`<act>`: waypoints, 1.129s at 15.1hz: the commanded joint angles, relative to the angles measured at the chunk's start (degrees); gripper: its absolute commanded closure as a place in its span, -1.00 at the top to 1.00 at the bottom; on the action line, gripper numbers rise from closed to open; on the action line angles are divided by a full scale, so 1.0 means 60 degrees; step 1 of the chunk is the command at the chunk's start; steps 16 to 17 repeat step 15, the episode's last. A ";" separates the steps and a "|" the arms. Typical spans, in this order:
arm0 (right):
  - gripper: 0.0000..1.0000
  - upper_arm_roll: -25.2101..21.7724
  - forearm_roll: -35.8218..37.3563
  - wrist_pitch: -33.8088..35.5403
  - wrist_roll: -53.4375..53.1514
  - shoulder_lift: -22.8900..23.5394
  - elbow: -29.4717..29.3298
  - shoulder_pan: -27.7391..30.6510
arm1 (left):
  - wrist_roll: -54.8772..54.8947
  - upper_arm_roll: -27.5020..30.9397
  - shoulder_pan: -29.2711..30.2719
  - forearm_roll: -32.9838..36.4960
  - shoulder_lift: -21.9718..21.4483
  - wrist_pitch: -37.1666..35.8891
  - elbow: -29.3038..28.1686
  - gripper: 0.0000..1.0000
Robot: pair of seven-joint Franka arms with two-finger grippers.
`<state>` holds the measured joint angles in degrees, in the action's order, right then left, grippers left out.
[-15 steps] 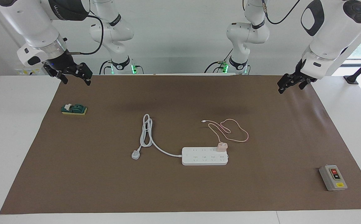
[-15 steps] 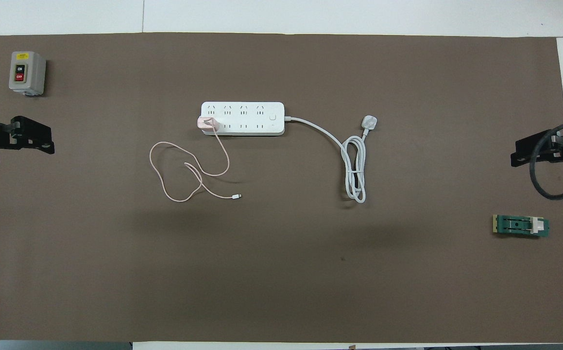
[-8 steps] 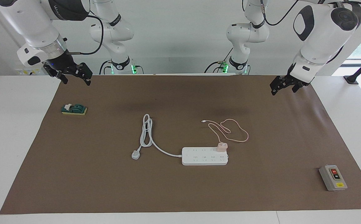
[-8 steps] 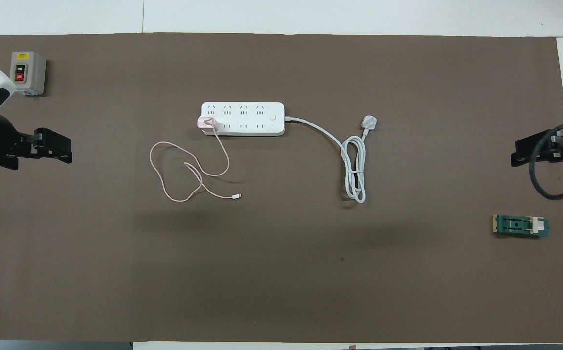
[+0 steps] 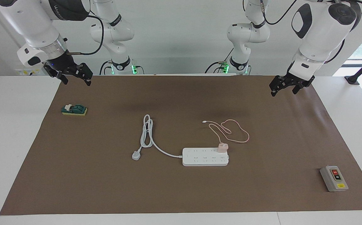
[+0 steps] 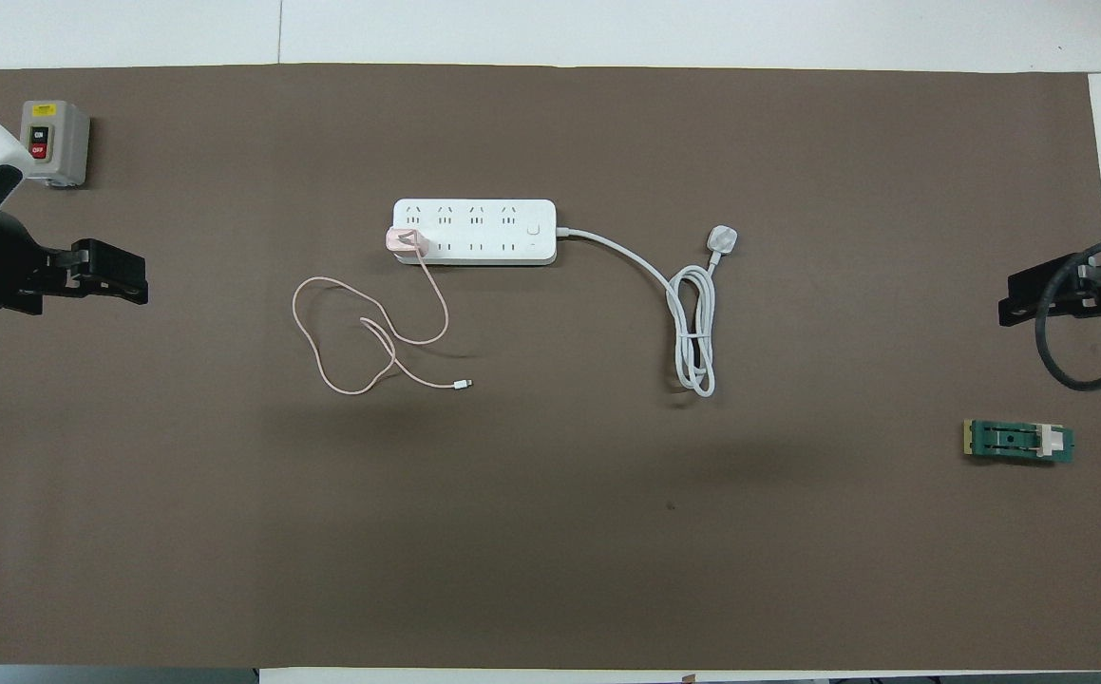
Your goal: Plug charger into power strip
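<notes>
Brown matting is covering the tabletop (image 5: 18, 131), where the charger (image 5: 222, 147) is sitting in the power strip (image 5: 205, 157) at mid-mat. Left tool (image 5: 285, 87) is hanging wide and empty at two o'clock, having drifted inward; right tool (image 5: 74, 76), equally wide, is waiting at ten o'clock.

White table (image 5: 12, 125) under brown mat (image 5: 106, 187); power strip (image 5: 204, 160), grey switch box (image 5: 334, 178), green block (image 5: 74, 110).

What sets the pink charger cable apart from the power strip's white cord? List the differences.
The charger cable is thin and pink, lying in loose open loops; the white cord is thick and folded into a tight narrow bundle. The pink one ends in a small white connector, the white one in a three-pin plug. Both lie on the brown mat, untouched.
</notes>
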<state>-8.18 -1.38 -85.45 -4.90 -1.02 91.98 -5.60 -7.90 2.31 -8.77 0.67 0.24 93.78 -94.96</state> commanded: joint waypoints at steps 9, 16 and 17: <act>1.00 0.0103 0.0127 0.0136 0.0201 -0.0093 0.0066 0.0114 | 0.0014 0.0069 -0.0208 -0.0068 -0.0158 0.0059 -0.0126 1.00; 1.00 0.0103 0.0127 0.0136 0.0201 -0.0093 0.0066 0.0113 | 0.0000 0.0069 -0.0281 -0.0083 -0.0143 -0.0044 -0.0024 1.00; 1.00 0.0103 0.0127 0.0136 0.0201 -0.0093 0.0066 0.0113 | 0.0000 0.0069 -0.0281 -0.0083 -0.0143 -0.0044 -0.0024 1.00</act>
